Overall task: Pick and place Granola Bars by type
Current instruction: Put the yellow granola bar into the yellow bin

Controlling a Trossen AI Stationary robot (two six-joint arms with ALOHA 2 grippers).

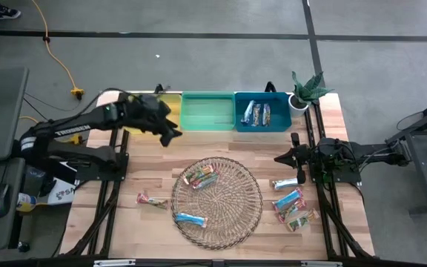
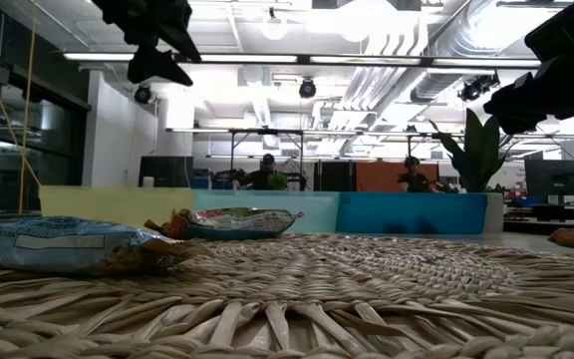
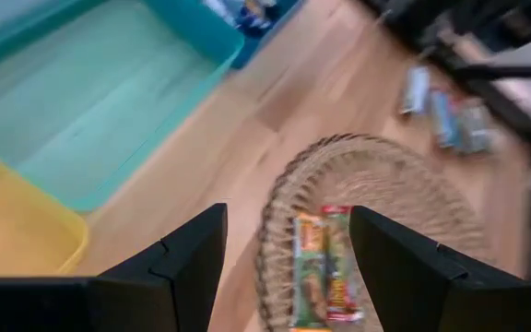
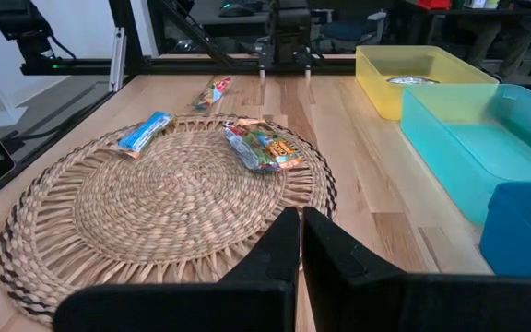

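Note:
Granola bars lie scattered. Two multicoloured bars [image 1: 201, 178] and a blue one [image 1: 190, 219] rest flat on the round wicker tray [image 1: 236, 215]. One bar [image 1: 152, 199] lies on the table left of the tray, and four [image 1: 290, 200] lie to its right. More bars [image 1: 256, 113] lie in the blue bin. My left gripper [image 1: 175, 136] hangs open and empty in the air in front of the yellow bin [image 4: 427, 78], between that bin and the tray. My right gripper [image 1: 279, 157] is shut and empty, right of the tray's far side.
The yellow bin, the green bin [image 1: 207, 111] and the blue bin [image 1: 273, 122] stand in a row along the far edge. A potted plant [image 1: 305, 90] stands at the far right corner. Bare wood lies between the bins and the tray.

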